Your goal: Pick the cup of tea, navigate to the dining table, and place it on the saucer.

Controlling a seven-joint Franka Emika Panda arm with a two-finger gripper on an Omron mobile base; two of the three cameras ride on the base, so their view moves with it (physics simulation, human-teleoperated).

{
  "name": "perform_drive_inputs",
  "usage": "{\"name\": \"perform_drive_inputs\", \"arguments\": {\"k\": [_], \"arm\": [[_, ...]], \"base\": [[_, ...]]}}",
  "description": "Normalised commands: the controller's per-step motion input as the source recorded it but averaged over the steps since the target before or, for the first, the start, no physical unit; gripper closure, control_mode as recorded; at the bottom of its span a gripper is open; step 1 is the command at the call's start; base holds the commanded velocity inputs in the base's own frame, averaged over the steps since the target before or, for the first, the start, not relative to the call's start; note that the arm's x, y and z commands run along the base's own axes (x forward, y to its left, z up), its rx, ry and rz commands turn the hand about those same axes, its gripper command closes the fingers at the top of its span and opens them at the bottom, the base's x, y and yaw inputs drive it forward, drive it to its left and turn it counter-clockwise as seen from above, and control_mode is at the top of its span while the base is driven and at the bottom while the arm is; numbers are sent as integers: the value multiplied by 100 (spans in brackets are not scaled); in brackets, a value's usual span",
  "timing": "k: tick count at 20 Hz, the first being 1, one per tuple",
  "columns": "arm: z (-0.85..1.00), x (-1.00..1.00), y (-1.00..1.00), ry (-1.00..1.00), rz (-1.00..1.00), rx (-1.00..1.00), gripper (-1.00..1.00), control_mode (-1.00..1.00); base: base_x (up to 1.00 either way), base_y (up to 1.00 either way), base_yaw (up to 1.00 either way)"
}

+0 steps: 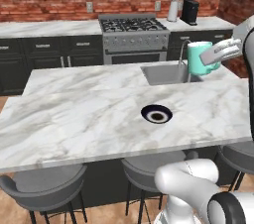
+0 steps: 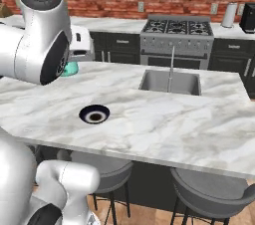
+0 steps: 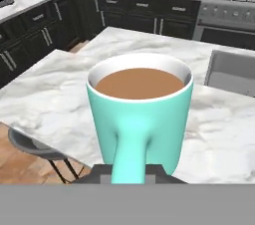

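The cup of tea (image 1: 197, 57) is a teal mug full of brown liquid, held upright in the air over the right end of the dining table (image 1: 74, 114), by the sink. My gripper (image 1: 212, 57) is shut on its handle from the right. In the hand view the cup of tea (image 3: 139, 109) stands close in front, its handle pinched in the gripper (image 3: 129, 173). The saucer (image 1: 157, 114), dark with a pale ring, lies flat on the table, nearer than the cup and to its left. From the right, the saucer (image 2: 94, 114) is in plain sight and my arm hides most of the cup of tea (image 2: 70, 69).
A sink (image 1: 166, 75) with a tall faucet (image 1: 183, 54) is set into the table beside the cup. Grey stools (image 1: 47, 183) line the near edge. A stove (image 1: 133, 32) and dark cabinets stand behind, with a white canister (image 1: 172, 11) on the back counter.
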Motion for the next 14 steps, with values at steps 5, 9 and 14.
{"name": "perform_drive_inputs", "arguments": {"k": [5, 9, 14], "arm": [[-88, 67, 0, 3, 29, -9, 100, -100], [-99, 14, -3, -7, 38, 0, 100, -100], [-63, 0, 0, -32, 34, 6, 100, -100]], "base": [[0, 0, 0], [0, 0, 0], [0, 0, 0]]}}
